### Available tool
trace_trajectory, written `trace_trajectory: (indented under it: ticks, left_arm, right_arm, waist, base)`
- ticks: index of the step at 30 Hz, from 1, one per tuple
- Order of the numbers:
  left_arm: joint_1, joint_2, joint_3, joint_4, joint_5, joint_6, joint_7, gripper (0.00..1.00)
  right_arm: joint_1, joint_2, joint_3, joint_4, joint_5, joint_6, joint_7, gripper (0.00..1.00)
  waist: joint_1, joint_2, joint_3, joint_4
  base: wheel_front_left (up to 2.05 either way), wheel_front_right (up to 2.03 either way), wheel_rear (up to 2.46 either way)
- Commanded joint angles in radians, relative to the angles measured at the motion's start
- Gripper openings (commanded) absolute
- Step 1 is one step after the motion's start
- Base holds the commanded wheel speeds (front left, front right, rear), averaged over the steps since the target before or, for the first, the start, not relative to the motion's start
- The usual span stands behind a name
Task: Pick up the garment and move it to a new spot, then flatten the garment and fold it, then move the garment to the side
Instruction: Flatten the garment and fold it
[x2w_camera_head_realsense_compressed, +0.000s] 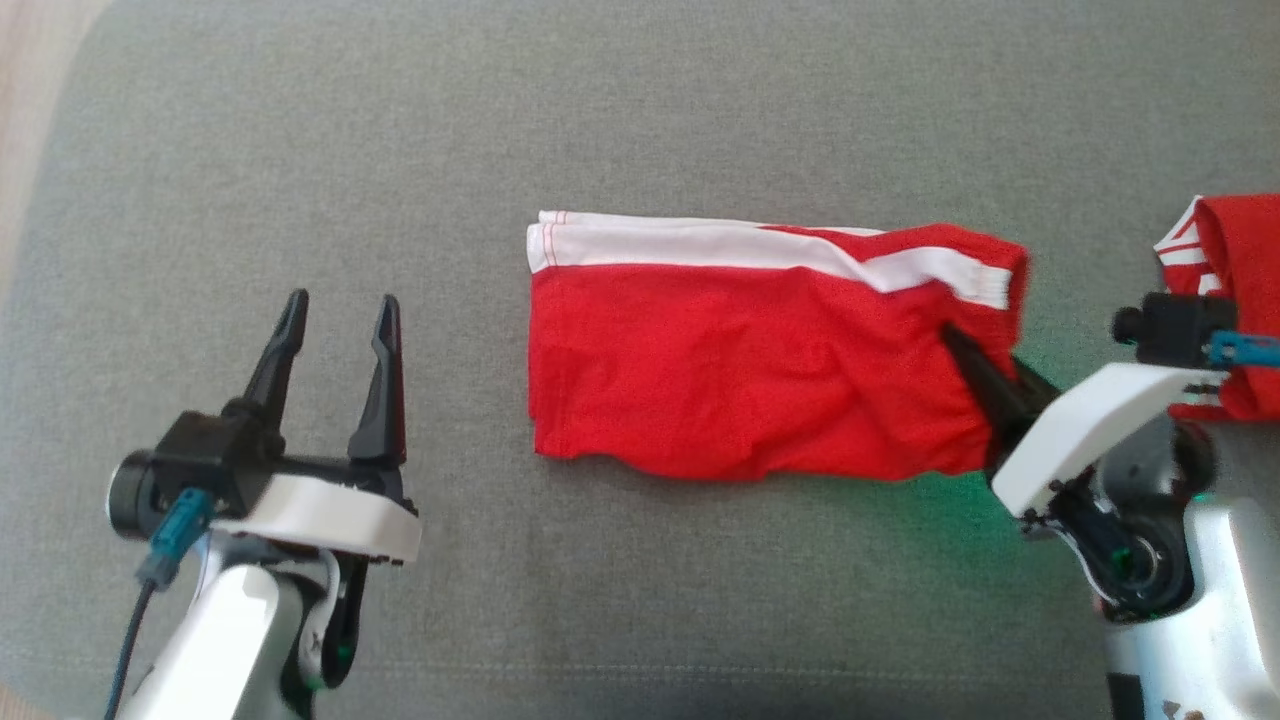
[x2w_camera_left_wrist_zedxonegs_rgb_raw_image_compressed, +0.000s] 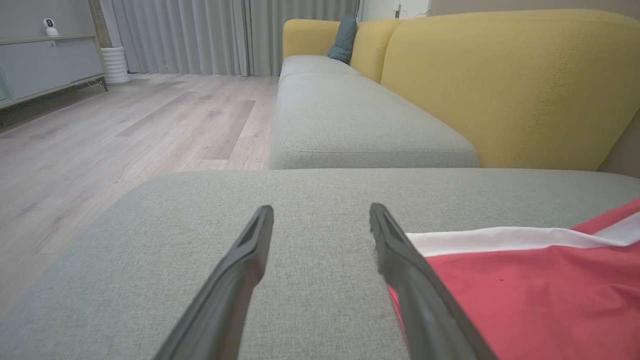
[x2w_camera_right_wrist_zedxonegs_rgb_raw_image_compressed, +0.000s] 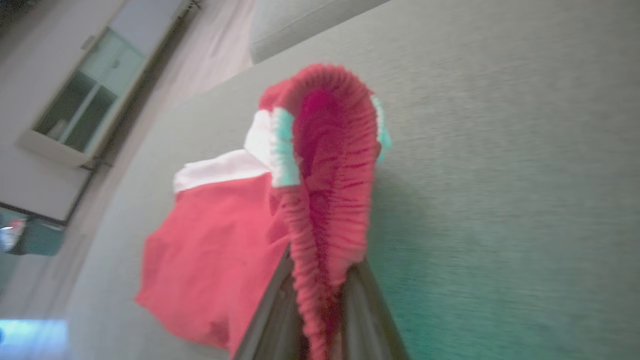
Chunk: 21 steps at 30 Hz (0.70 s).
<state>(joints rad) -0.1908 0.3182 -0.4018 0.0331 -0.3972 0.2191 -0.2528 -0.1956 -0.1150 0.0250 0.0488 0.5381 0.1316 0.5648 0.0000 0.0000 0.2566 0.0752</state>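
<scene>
Grey upholstered cushion (x2w_camera_head_realsense_compressed: 300, 120), red shorts (x2w_camera_head_realsense_compressed: 720, 370) lying flat near its centre, second red garment (x2w_camera_head_realsense_compressed: 1240, 260) toward its right side.

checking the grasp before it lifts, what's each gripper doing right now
left gripper: open, holding nothing
right gripper: shut on the red shorts at the elastic waistband

Garment lying on a seat cushion between two robot grippers.

The garment (x2w_camera_head_realsense_compressed: 760, 370) lies spread across the middle of the seat cushion (x2w_camera_head_realsense_compressed: 640, 120), its length running left to right. The left gripper (x2w_camera_head_realsense_compressed: 342, 300) stands to its left, apart from it. The right gripper (x2w_camera_head_realsense_compressed: 965, 355) is at the garment's right end, with the edge gathered between its fingers. Further right, behind that arm, lies a second cloth (x2w_camera_head_realsense_compressed: 1235, 260). Ahead sits another cushion (x2w_camera_left_wrist_zedxonegs_rgb_raw_image_compressed: 370, 125), with a backrest (x2w_camera_left_wrist_zedxonegs_rgb_raw_image_compressed: 510, 85) on its right and floor (x2w_camera_left_wrist_zedxonegs_rgb_raw_image_compressed: 125, 130) on its left.
</scene>
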Motion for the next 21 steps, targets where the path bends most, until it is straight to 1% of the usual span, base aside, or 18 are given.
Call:
trace_trajectory:
  ticks: [1,4,5,8,10,11,17,21]
  left_arm:
    - [-0.011,0.019,0.041,-0.024,0.009,-0.001,-0.009,1.00]
    - [-0.013,0.017,0.035,-0.022,0.007,-0.004,-0.009,1.00]
    - [-0.016,0.014,0.031,-0.020,0.006,-0.005,-0.008,1.00]
    - [-0.020,0.008,0.025,-0.017,0.005,-0.007,-0.008,1.00]
    - [-0.024,0.004,0.022,-0.014,0.004,-0.009,-0.008,1.00]
    - [-0.024,0.004,0.022,-0.014,0.004,-0.009,-0.008,1.00]
    - [-0.037,-0.013,0.014,-0.006,0.006,-0.012,-0.009,1.00]
    - [-0.047,-0.020,0.015,-0.001,0.008,-0.018,-0.009,1.00]
  right_arm:
    - [-0.036,0.021,0.026,-0.070,0.079,-0.001,0.053,0.00]
    - [-0.064,0.043,0.040,-0.092,0.179,-0.001,0.121,0.00]
    - [-0.086,0.053,0.057,-0.085,0.233,-0.001,0.148,0.00]
    - [-0.122,0.062,0.100,-0.044,0.292,-0.001,0.154,0.00]
    - [-0.144,0.064,0.138,-0.001,0.335,-0.001,0.136,0.00]
    - [-0.144,0.064,0.138,-0.001,0.335,-0.001,0.136,0.00]
    - [-0.231,0.064,0.300,0.159,0.457,-0.001,-0.007,0.00]
    - [-0.297,0.065,0.383,0.275,0.464,-0.001,-0.131,0.00]
  waist:
    - [0.0000,0.0000,-0.009,0.001]
    - [0.0000,0.0000,-0.014,0.011]
    - [0.0000,0.0000,-0.013,0.024]
    - [0.0000,0.0000,-0.008,0.047]
    - [0.0000,0.0000,-0.003,0.064]
    - [0.0000,0.0000,-0.003,0.064]
    - [0.0000,0.0000,0.011,0.106]
    - [0.0000,0.0000,0.022,0.122]
  base:
    - [0.00,0.00,0.00]
    - [0.00,0.00,0.00]
    - [0.00,0.00,0.00]
    - [0.00,0.00,0.00]
    - [0.00,0.00,0.00]
    - [0.00,0.00,0.00]
    - [0.00,0.00,0.00]
    - [0.00,0.00,0.00]
